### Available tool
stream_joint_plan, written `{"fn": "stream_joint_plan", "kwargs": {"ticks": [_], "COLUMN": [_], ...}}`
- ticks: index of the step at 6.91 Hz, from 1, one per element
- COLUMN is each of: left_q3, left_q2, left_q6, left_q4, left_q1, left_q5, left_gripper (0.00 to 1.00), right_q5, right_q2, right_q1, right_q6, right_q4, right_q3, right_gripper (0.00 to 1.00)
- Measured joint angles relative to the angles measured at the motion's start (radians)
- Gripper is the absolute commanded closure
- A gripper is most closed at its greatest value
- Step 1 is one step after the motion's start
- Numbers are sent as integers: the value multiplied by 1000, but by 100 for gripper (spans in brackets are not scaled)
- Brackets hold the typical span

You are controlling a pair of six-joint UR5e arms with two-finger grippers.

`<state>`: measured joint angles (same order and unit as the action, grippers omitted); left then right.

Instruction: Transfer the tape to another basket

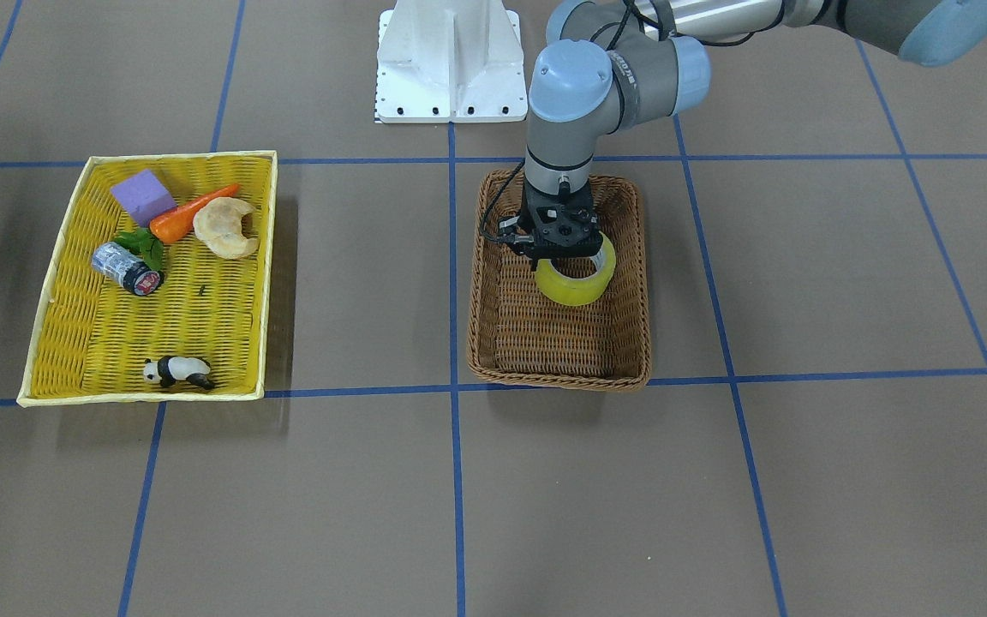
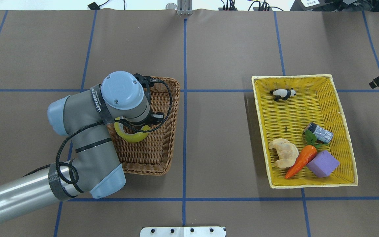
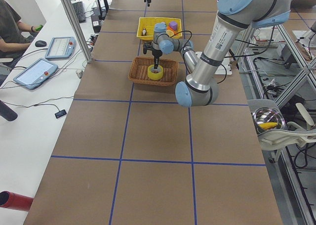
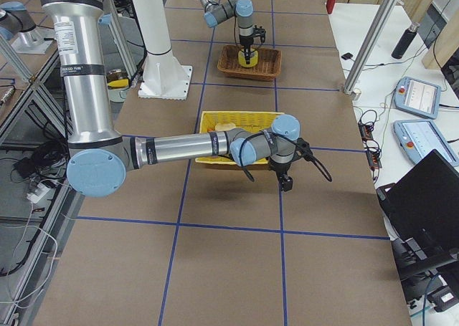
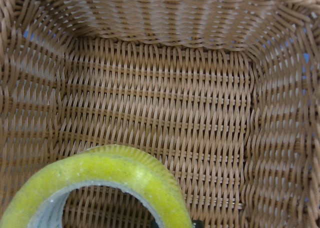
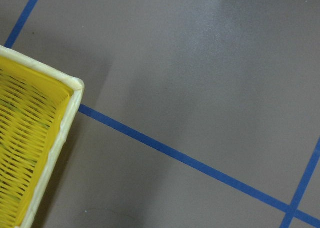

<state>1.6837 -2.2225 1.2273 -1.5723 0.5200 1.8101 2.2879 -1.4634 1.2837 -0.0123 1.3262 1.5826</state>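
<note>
Two arms on one brown table (image 1: 802, 471) marked with a blue tape grid.

Left arm (image 2: 87, 148) reaches in over the brown wicker basket (image 1: 558, 377), wrist pointing straight down. Right arm (image 4: 186, 148) stretches out beside the yellow tray (image 1: 181, 157). Its wrist camera sees only one tray corner plus bare table.

Tray and basket are well apart, with a grid line between them.

Left gripper (image 1: 569, 255) is down inside the basket's outline, clamped on the upper rim of the tape (image 1: 579, 287). The roll hangs tilted from it, near the middle of the basket. The left wrist view has the roll's yellow-green edge close up, with the wicker floor behind it. Can't tell whether the lower edge touches the floor.

Right gripper (image 4: 285, 179) is just past the tray's edge, over bare table. Its fingers are apart.

Tray contents:
- croissant (image 1: 224, 227), touching the carrot (image 1: 189, 214)
- purple block (image 1: 142, 195) in the corner, just beside the carrot
- small can (image 1: 125, 267) lying on its side next to the carrot's green leaves
- panda figure (image 1: 176, 371) alone at the opposite end
</note>
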Motion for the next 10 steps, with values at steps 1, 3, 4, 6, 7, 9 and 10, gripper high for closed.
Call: {"fn": "stream_joint_plan", "kwargs": {"ticks": [1, 3, 4, 6, 7, 9, 10], "left_q3": [-4, -8, -8, -7, 13, 91, 126], "left_q2": [1, 2, 3, 3, 3, 20, 48], "left_q6": [0, -1, -3, -7, -9, -89, -184], "left_q4": [0, 0, 0, 0, 1, 29, 42], "left_q1": [-5, -8, -9, -7, 0, 57, 104], "left_q5": [-3, -5, -6, -6, -5, 3, 12], "left_gripper": [92, 45, 35, 2, 2, 2, 2], "right_q5": [1, 5, 5, 5, 5, 5, 5], "right_q2": [1, -1, -2, -3, -4, -3, 1], "right_q1": [0, 0, 0, 0, 0, 1, 2], "right_q6": [0, 0, 0, 0, 0, -1, -2], "right_q4": [10, 15, 16, 16, 15, 27, 57], "right_q3": [3, 6, 7, 10, 12, 26, 42], "right_gripper": [0, 0, 0, 0, 0, 0, 0]}}
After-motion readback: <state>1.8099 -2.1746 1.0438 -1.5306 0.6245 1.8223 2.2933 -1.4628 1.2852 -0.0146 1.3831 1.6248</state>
